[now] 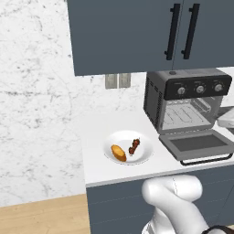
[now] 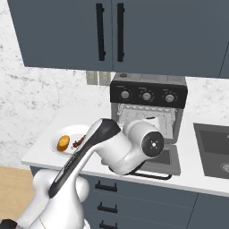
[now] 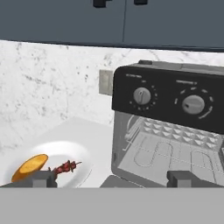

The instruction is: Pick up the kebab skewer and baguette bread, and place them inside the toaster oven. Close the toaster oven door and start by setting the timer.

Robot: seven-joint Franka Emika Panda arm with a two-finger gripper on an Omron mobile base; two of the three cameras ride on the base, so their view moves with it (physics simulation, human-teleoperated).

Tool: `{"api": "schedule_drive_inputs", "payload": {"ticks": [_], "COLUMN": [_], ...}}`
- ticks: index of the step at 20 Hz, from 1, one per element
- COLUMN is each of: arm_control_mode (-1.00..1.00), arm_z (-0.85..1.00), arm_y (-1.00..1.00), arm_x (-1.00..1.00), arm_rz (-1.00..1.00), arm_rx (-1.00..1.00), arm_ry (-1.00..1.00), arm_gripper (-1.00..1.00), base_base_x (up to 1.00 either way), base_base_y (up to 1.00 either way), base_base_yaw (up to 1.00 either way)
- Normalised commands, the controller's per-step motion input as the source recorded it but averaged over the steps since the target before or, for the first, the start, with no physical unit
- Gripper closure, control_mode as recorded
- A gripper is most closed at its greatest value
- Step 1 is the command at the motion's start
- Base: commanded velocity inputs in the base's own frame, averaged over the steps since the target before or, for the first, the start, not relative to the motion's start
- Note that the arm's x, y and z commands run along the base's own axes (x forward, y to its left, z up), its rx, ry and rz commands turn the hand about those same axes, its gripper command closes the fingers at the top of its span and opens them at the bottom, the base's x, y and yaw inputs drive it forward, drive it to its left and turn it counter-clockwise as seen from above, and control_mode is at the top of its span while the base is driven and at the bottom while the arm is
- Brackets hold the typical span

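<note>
bread (image 1: 118, 153) and skewer (image 1: 134, 146) lay side by side on a white plate (image 1: 144, 155) on the counter (image 1: 98, 168), left of the toaster oven (image 1: 157, 103), whose door (image 1: 196, 144) hung down open. end effector (image 3: 112, 178) was spread wide, holding nothing, facing the oven.

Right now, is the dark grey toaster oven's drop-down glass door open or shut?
Open. The dark grey drop-down door lies flat on the counter before the boxy toaster oven, baring the wire rack inside.
</note>
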Motion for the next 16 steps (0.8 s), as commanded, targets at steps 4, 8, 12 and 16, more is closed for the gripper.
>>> {"api": "schedule_drive_inputs", "payload": {"ticks": [4, 8, 12, 16], "arm_control_mode": [-1.0, -1.0, -1.0, -1.0], "arm_z": [-0.26, -0.3, -0.32, -0.32], "arm_y": [0.01, 0.01, 0.0, 0.0], "arm_x": [0.36, 0.42, 0.64, 0.62], "arm_rz": [0.03, 0.0, 0.0, 0.0], "arm_rx": [-0.01, 0.05, 0.09, 0.06], "arm_ry": [0.0, -0.01, -0.01, -0.1], "arm_gripper": [-1.0, -1.0, -1.0, -1.0], "base_base_x": [0.0, 0.0, 0.0, 0.0], "base_base_y": [0.0, 0.0, 0.0, 0.0], "base_base_yaw": [0.0, 0.0, 0.0, 0.0]}}
